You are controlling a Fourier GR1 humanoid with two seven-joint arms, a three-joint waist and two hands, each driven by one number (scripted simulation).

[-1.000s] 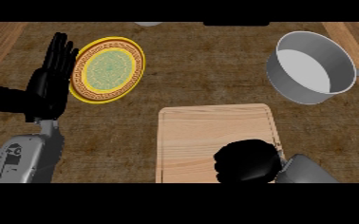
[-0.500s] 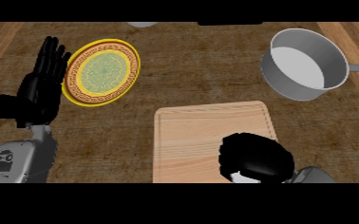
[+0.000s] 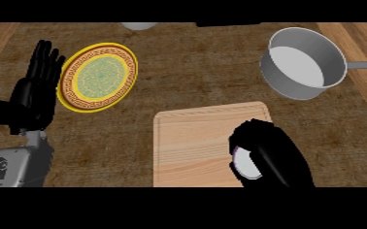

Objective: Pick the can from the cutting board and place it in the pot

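pot (image 3: 305,63) apparently bare inside, plate (image 3: 98,76)

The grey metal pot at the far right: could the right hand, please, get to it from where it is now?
Probably yes: the right hand, curled round the can, has only bare cutting board and counter between it and the grey metal pot.

One grey pot (image 3: 305,63), one wooden cutting board (image 3: 197,145), one yellow-rimmed patterned plate (image 3: 97,76) left of the board, one can (image 3: 246,164) in the right hand, two black hands: left hand (image 3: 34,94), right hand (image 3: 272,153).
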